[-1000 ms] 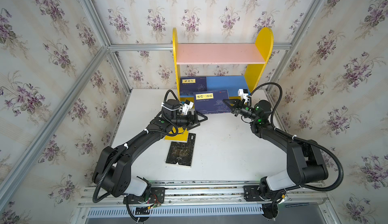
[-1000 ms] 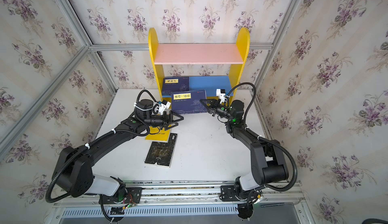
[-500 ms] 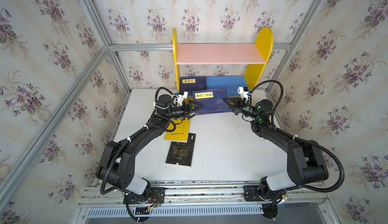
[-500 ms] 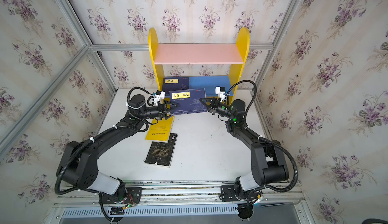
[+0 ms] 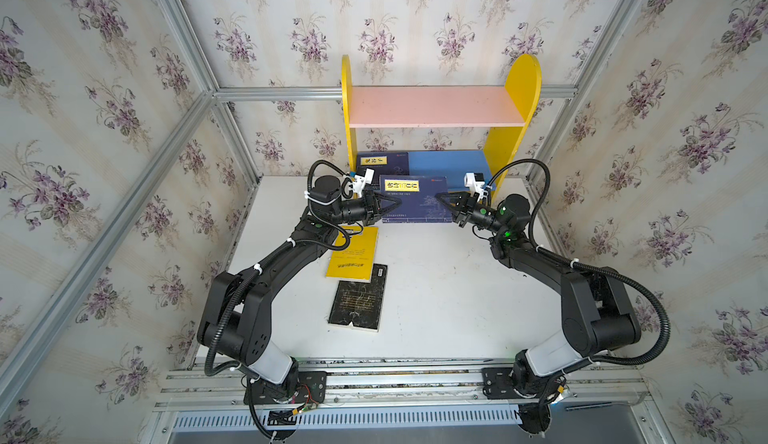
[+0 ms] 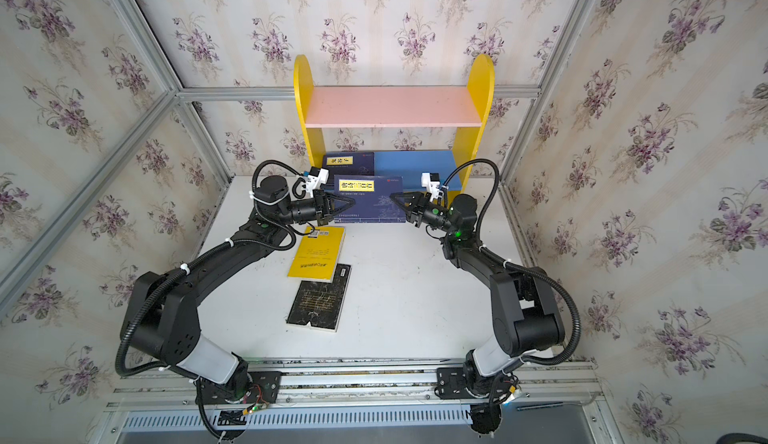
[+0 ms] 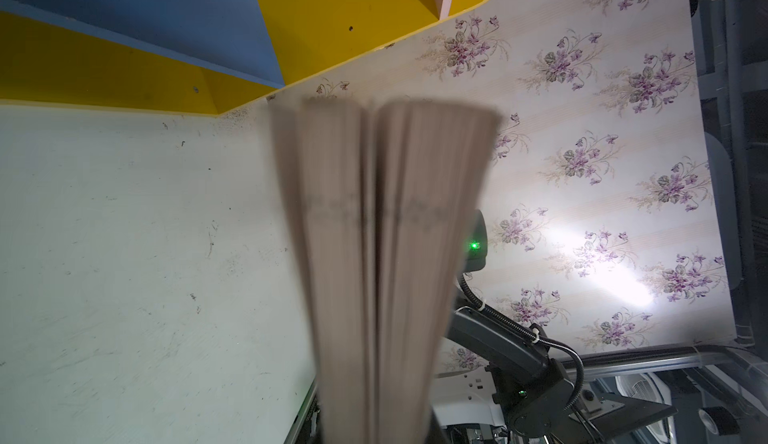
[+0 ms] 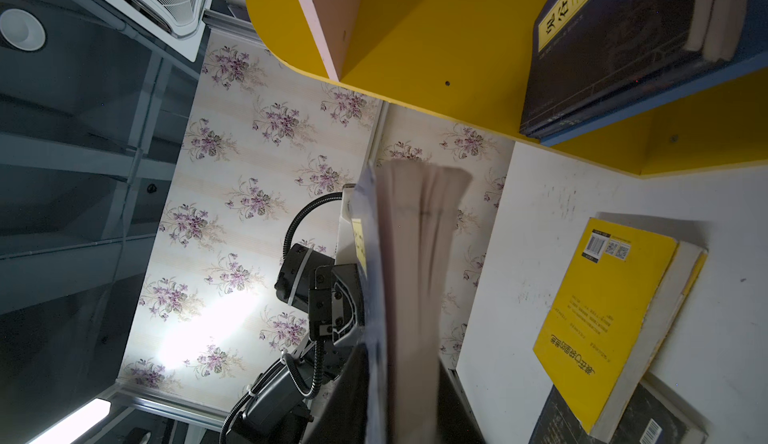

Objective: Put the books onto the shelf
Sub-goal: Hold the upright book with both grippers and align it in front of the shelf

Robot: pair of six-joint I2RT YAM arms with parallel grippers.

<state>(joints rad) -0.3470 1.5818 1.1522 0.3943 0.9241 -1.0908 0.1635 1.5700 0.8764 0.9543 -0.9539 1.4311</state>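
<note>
**A:** Since our left end effector (image 5: 392, 208) is clamped on the navy book (image 5: 415, 209) at the centre of a top view, with the right end effector (image 5: 441, 204) at its other edge below the shelf (image 5: 515, 101), do we lift?

**B:** In the left wrist view, its page edges fill the middle, so we're pinching deep. In the right wrist view they sit at lower centre, and we cannot tell whether that side grips. We'd clear it first, then slide the book onto the blue board (image 7: 166, 13).

even bright light, blurred wrist-view foreground

Both arms reach forward, elbows bent outward; left pincer (image 5: 395, 207) clamped tight; right pincer (image 5: 441, 201) points toward it.
</note>
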